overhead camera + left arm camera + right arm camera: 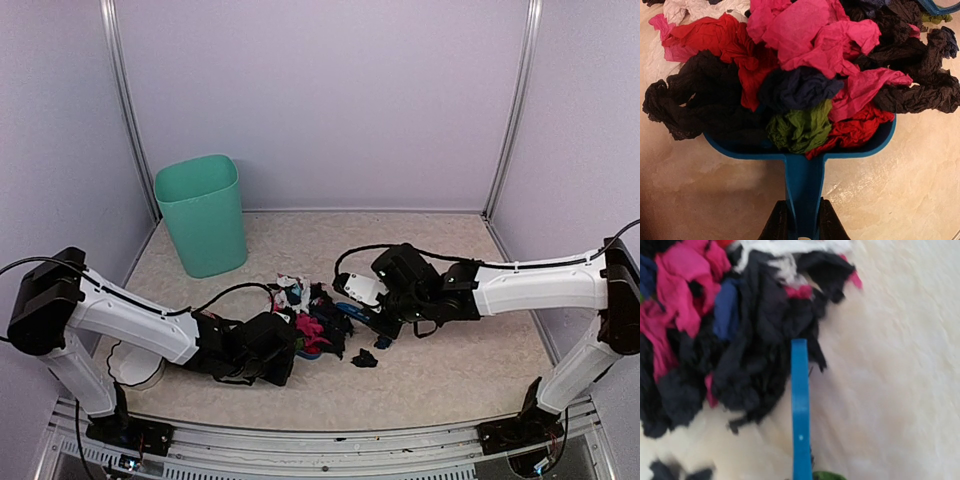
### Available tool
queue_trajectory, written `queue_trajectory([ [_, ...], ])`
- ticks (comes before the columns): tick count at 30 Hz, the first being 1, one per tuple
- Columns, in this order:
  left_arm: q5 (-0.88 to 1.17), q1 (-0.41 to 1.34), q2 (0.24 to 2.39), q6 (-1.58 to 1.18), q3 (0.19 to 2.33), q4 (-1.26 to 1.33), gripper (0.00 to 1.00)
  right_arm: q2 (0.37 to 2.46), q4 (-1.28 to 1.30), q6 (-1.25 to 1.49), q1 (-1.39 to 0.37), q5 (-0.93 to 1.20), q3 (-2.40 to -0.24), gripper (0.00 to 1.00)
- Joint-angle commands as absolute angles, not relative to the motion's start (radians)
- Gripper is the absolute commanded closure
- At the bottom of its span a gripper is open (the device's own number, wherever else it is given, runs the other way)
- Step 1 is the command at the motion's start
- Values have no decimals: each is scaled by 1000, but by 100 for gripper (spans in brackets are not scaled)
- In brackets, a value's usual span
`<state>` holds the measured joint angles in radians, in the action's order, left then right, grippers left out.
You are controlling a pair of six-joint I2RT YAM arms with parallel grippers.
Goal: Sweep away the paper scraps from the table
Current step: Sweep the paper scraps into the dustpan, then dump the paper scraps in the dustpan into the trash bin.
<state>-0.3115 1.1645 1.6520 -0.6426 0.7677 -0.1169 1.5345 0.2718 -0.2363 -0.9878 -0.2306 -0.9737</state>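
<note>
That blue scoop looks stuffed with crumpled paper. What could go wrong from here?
1. The paper scraps are heaped above the dustpan rim and overhang both sides. Lifting or tilting it may spill them onto the table.
2. The left gripper pinches only the narrow handle, so the loaded pan might twist.
3. A few stray black scraps lie apart from the pile, on the blue brush side, and could be missed.

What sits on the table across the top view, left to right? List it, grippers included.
green bin → left gripper → paper scraps → right gripper
</note>
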Motion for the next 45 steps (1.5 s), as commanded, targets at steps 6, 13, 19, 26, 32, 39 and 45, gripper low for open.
queue_trajectory([
  [6, -362, 1185, 1658, -616, 741, -40, 100, 1364, 335, -165, -939, -334, -914, 100],
  [13, -398, 1189, 1628, -608, 754, -28, 100, 1274, 367, -84, -863, -358, -875, 100],
  [19, -430, 1189, 1580, -599, 784, -62, 100, 1211, 366, -23, -812, -365, -850, 100],
  [26, -456, 1183, 1531, -580, 833, -144, 100, 1169, 363, 14, -785, -374, -834, 100],
  [32, -462, 1163, 1483, -566, 877, -208, 100, 1164, 365, 31, -773, -390, -830, 100],
  [39, -461, 1126, 1424, -542, 939, -297, 100, 1160, 357, 38, -766, -384, -825, 100],
  [45, -431, 1067, 1383, -519, 1025, -405, 100, 1168, 352, 30, -764, -382, -834, 100],
])
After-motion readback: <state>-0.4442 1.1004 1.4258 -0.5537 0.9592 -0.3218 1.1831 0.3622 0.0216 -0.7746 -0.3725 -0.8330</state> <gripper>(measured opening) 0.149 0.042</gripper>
